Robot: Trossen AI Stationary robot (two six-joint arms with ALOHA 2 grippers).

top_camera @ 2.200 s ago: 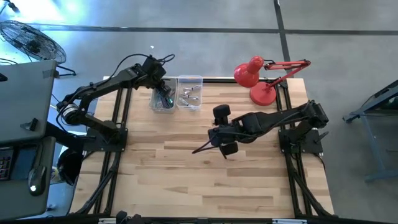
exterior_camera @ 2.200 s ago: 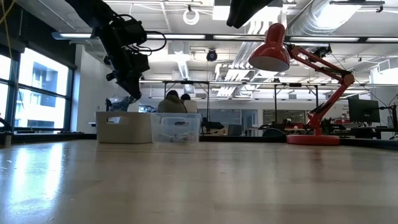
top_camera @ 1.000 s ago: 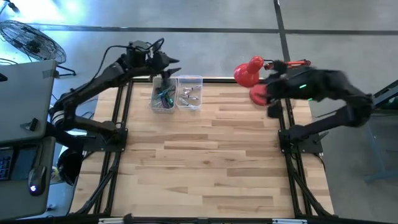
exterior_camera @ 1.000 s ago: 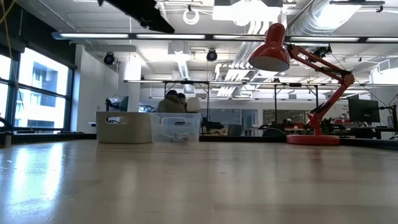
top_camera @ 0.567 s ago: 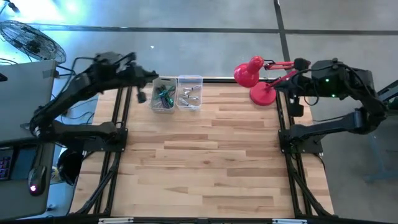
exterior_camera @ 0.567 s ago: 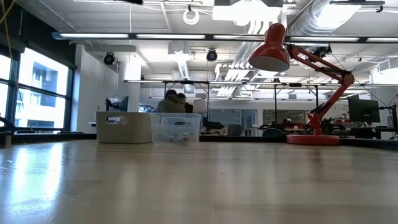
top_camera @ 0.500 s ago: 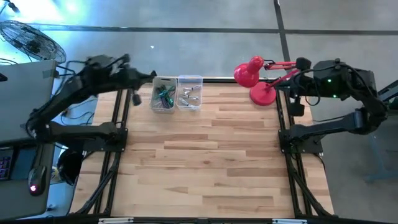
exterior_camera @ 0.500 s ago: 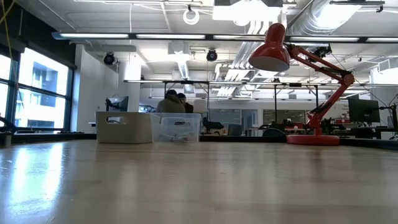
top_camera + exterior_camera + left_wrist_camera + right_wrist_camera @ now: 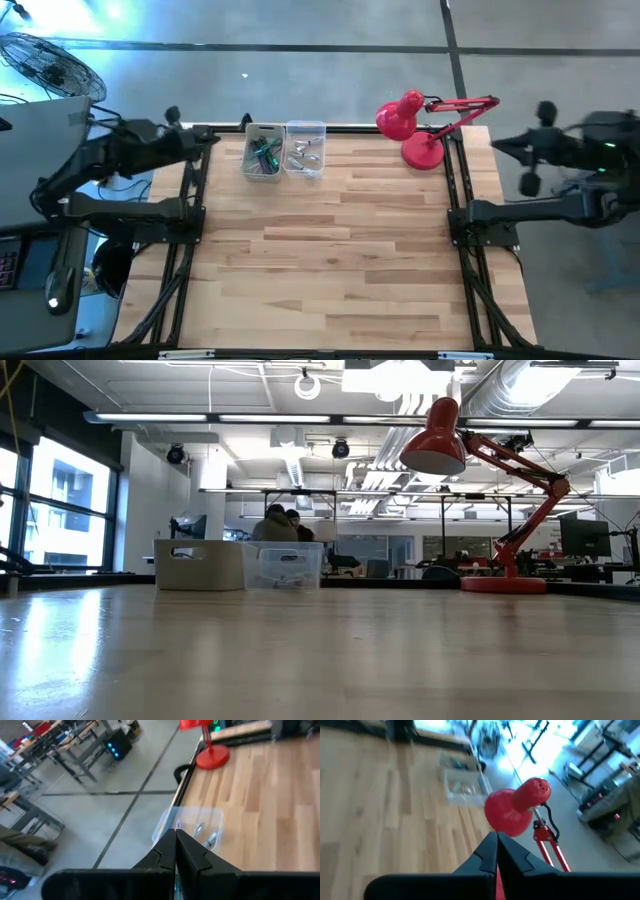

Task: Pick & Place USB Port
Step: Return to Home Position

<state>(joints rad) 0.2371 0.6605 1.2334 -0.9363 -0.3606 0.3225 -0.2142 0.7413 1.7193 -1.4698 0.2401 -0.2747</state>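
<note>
Two small bins stand side by side at the table's far edge. The left bin (image 9: 262, 152) holds green and dark pieces. The clear bin (image 9: 305, 148) holds small silver USB port pieces (image 9: 205, 834). My left gripper (image 9: 210, 137) is shut and empty, just inside the table's far left corner, beside the bins. My right gripper (image 9: 498, 145) is shut and empty, beyond the table's right edge near the far right corner. Neither gripper shows in the low view, where both bins (image 9: 240, 565) rest on their bases.
A red desk lamp (image 9: 415, 125) stands at the table's far right corner, its head (image 9: 512, 810) just ahead of my right gripper. Black frame posts (image 9: 190, 210) flank both side edges. The wooden tabletop (image 9: 330, 260) has nothing else on it.
My left arm has drawn back from above the bins toward the table's left edge and its gripper now sits just inside the far left corner. My right arm has swung from the lamp outward past the table's right edge. The bins and lamp have stayed put.
</note>
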